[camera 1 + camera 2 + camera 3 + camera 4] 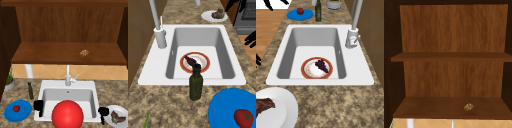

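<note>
Sink (pixel 45 86) edge btwn hands: left hand (pixel 38 105), right hand (pixel 103 111), fingers down.

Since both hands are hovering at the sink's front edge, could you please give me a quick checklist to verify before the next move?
1. Left hand holds nothing: ok.
2. Right hand holds nothing: ok.
3. Red-rimmed round plate lies flat in the white sink: ok.
4. Dark green glass bottle stands upright between sink and blue round plate: ok.
5. Red ball blocks the front view of the basin: not ok.
6. Fingers open or curled: cannot tell.
</note>
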Controlling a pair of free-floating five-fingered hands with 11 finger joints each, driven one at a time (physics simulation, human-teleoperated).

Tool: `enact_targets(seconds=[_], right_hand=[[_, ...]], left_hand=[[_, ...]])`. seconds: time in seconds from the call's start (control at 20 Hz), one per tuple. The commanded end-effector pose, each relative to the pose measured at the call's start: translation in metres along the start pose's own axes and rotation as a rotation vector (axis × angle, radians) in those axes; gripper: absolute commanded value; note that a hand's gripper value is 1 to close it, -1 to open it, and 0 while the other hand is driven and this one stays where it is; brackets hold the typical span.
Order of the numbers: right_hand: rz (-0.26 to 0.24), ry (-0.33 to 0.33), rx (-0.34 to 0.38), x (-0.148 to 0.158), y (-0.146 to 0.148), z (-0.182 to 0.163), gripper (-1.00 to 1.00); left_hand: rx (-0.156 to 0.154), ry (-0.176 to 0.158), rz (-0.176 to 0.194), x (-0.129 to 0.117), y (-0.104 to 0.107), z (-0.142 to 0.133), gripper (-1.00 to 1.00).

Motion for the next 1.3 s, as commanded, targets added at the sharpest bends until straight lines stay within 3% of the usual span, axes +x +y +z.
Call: enact_targets(seconds=[0.0, 0.5, 1.0, 1.15, 1.25], right_hand=[[-0.016, -0.009, 0.002, -0.010, -0.002, -0.005, -1.00], [-0.077, -0.069, 0.018, -0.073, -0.011, -0.020, -1.00], [-0.102, -0.090, 0.025, -0.138, -0.016, -0.038, -1.00], [-0.092, -0.087, 0.043, -0.149, -0.011, -0.050, -1.00], [-0.053, -0.074, 0.040, -0.144, -0.004, -0.059, -1.00]], left_hand=[[0.000, 0.000, 0.000, 0.000, 0.000, 0.000, 0.00], [0.009, 0.006, -0.018, -0.001, 0.000, 0.000, 0.00], [0.013, 0.009, -0.023, -0.001, -0.001, -0.001, 0.00], [0.014, 0.009, -0.024, -0.001, -0.001, -0.001, 0.00], [0.014, 0.010, -0.025, -0.001, -0.001, -0.001, 0.00]])
